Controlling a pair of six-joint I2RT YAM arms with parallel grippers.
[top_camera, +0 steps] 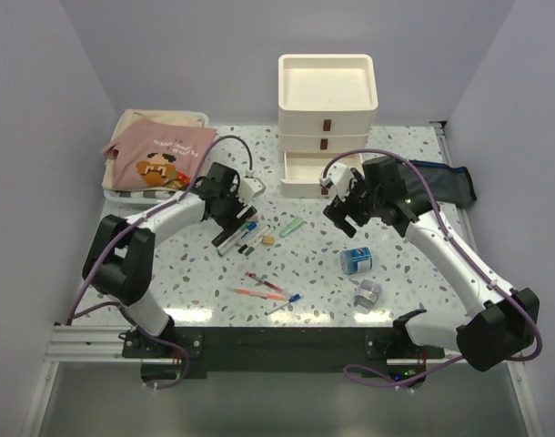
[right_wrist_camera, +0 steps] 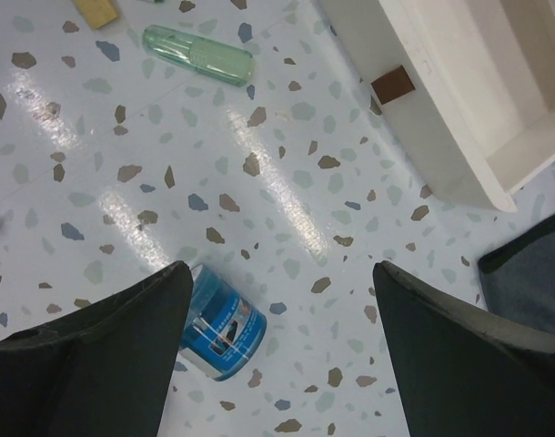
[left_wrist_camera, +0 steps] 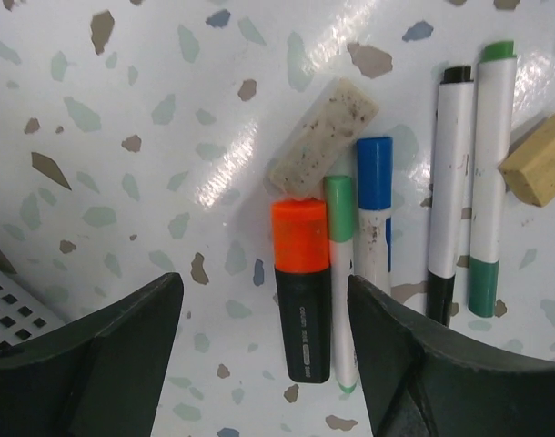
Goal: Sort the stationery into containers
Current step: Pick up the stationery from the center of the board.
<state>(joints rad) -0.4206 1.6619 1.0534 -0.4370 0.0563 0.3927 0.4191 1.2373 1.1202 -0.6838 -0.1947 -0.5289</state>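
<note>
the left gripper [left_wrist_camera: 264,314] hangs over the marker cluster with its jaws spread and nothing pinched. the orange marker [left_wrist_camera: 302,289] lies between the fingers, touching neither.

the risk here is crowding. a thin green-capped pen [left_wrist_camera: 340,273] lies pressed along the marker's 3 o'clock side, with a blue marker [left_wrist_camera: 374,214] just beyond it. a speckled eraser [left_wrist_camera: 323,137] touches the orange cap at 12 o'clock. if the jaws close as they stand, the finger at 3 o'clock would likely sweep in the pen too. that would give a 2-item pinch that could slip, or a nudge that shoves the eraser off. the round barrel may also roll out if caught off-centre.

the orange marker is stubby, with a bright orange cap over a black barrel bearing small print. it lies flat, cap toward 12 o'clock in the wrist view. a black marker [left_wrist_camera: 450,191] and a green marker [left_wrist_camera: 489,173] lie side by side toward 3 o'clock, apart from it.

the right gripper [right_wrist_camera: 282,273] is likewise spread and empty, with the blue jar [right_wrist_camera: 221,323] near one finger at 7 o'clock. on the table the drawer unit [top_camera: 325,118] stands at 12 o'clock with its bottom drawer pulled open. the navy pouch [top_camera: 446,182] lies at 2 o'clock.
</note>
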